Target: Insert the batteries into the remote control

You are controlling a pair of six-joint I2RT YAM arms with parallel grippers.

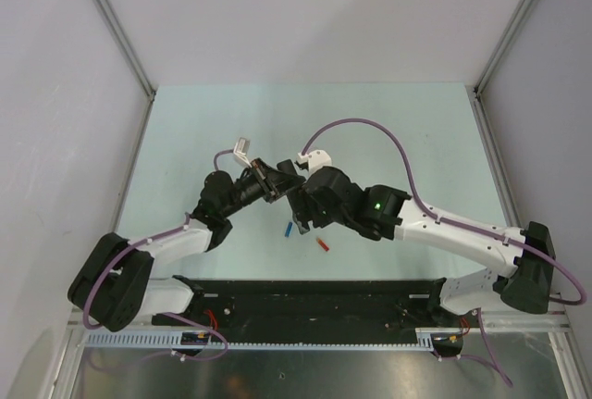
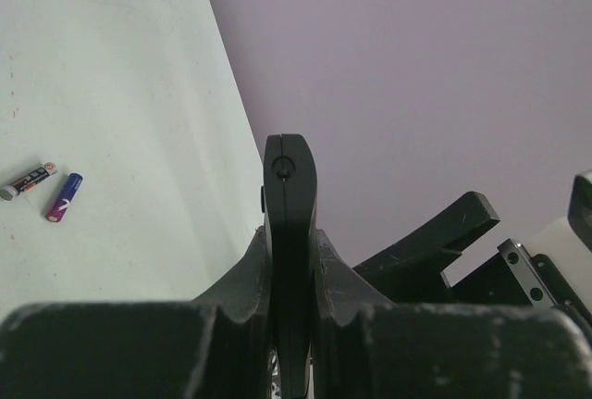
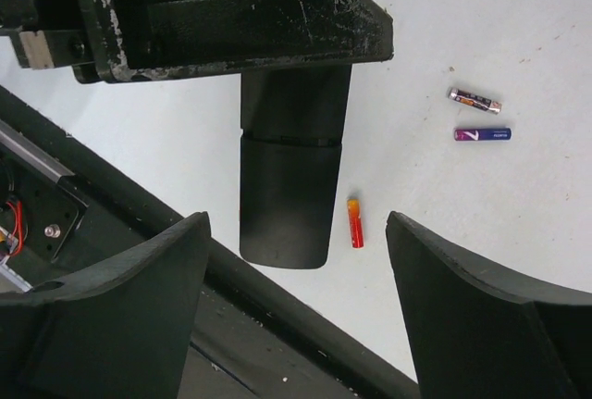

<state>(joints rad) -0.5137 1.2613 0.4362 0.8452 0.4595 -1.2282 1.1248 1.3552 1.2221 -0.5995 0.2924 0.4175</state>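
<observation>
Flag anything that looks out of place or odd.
Nothing looks damaged or spilled. Loose on the table lie a red-orange battery, a purple-blue battery and a silver-and-black battery. The remote control is clamped in the left gripper.

The top external camera sits high above and behind the arm bases and looks steeply down, far enough off to take in the whole table (image 1: 203, 121) and both arms meeting over its middle. The left wrist camera looks out along the left gripper (image 2: 290, 269), very near and edge-on to the remote control (image 2: 289, 205) clamped there, with the wall ahead and the table slanting off to the left. The right wrist camera faces down between the spread fingers of the right gripper (image 3: 296, 225), close above that same remote control. Both wrist views share it, along with the blue battery (image 3: 482, 134) and the dark battery (image 3: 474, 100) beside it — ground the overhead view covers from afar.
</observation>
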